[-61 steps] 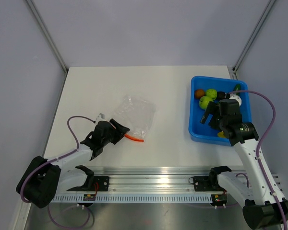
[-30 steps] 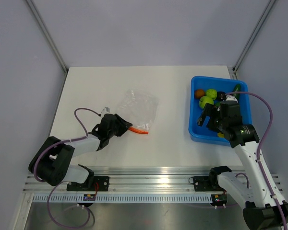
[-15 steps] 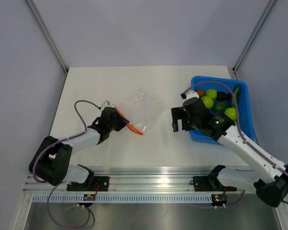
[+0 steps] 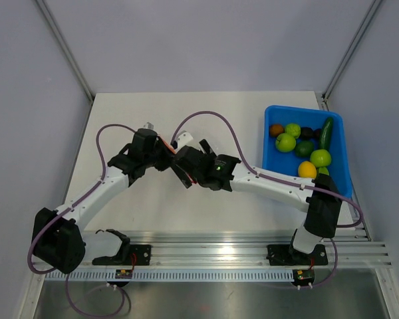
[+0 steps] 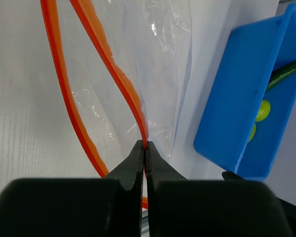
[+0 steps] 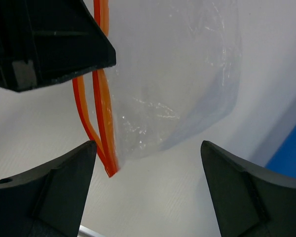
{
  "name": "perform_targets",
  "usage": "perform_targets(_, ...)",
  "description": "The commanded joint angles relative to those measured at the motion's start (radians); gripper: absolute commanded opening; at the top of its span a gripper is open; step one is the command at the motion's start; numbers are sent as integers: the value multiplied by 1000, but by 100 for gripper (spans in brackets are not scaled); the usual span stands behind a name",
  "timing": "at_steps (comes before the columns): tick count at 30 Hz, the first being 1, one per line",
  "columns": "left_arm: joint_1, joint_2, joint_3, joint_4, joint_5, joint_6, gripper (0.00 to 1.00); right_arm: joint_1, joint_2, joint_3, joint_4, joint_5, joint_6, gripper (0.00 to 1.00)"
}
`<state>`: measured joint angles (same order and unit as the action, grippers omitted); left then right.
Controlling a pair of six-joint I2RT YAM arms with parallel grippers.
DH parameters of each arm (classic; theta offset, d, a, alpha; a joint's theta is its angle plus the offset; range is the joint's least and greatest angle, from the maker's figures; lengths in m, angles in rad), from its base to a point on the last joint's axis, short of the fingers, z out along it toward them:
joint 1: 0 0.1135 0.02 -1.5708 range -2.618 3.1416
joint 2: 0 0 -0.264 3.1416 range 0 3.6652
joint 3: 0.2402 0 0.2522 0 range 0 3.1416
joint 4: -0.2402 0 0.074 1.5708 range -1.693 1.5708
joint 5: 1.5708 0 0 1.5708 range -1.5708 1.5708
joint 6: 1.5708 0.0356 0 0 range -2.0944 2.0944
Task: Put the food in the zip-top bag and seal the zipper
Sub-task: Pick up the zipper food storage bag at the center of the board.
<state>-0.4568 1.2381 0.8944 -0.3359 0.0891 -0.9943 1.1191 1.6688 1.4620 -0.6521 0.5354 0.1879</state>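
Note:
The clear zip-top bag (image 5: 158, 64) hangs with its mouth parted, and the red-orange zipper (image 5: 113, 74) runs in two strands. My left gripper (image 5: 145, 146) is shut on one strand of the zipper (image 4: 165, 145), holding it above the table. My right gripper (image 6: 148, 168) is open just beside the bag (image 6: 177, 84), its fingers (image 6: 54, 182) spread below the zipper's end (image 6: 102, 128), touching nothing. In the top view both grippers (image 4: 161, 158) (image 4: 183, 170) meet at mid-table and hide most of the bag. The food (image 4: 286, 142) lies in the blue tray.
The blue tray (image 4: 270, 178) stands at the right edge of the table with limes, a lemon (image 4: 307, 169), a cucumber (image 4: 326, 133) and dark fruit in it. The tray (image 5: 232, 113) also shows right of the bag. Purple cables loop above both arms.
My right arm has swung from the tray across to the bag at mid-table, staying open. My left gripper closed on the zipper and carried it up and slightly toward the far side of the table.

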Motion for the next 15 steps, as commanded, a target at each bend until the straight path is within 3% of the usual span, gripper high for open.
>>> perform_targets(1,0,-32,15,-43,69,5,0,2,20,49,114,54,-42,93)
perform_targets(10,0,-43,6,-40,104,-4,0,4,57,47,169,11,-5,88)
perform_targets(13,0,-49,1,-26,124,-9,0,4,69,38,181,30,7,83)
perform_targets(15,0,-55,0,-25,138,-10,0,4,81,28,199,44,8,72)
